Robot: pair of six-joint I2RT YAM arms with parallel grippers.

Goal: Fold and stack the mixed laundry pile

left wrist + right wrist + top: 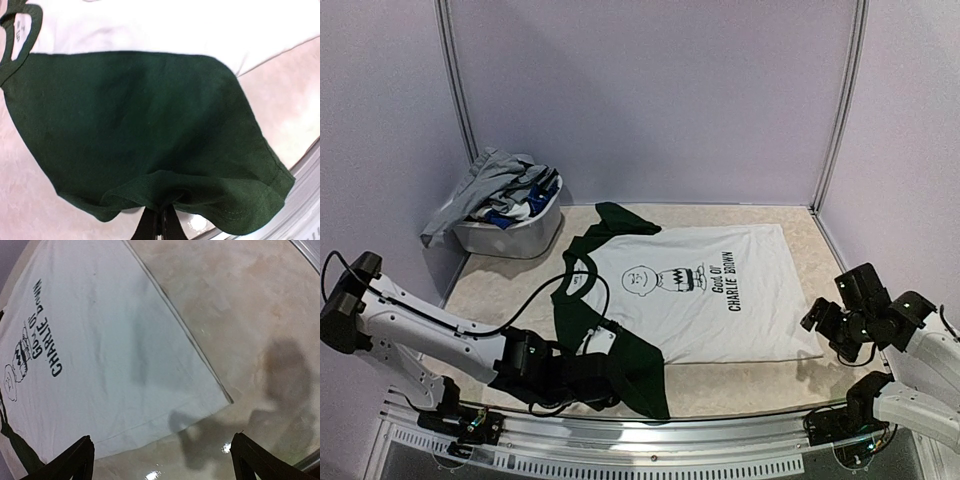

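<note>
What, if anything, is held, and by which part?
The left claw grips the hem of the T-shirt's dark green sleeve; the right claw is open, holding nothing.

L claw (pixel 161 214) pinched tight, R claw (pixel 162 440) spread wide.

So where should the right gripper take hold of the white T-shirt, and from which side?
Probably the hem corner nearest the right gripper, approached from the bare table beyond it. The T-shirt lies flat, so only its edges offer a pinch, and that corner sits just ahead of the open jaws. The left gripper holds the near sleeve.
</note>
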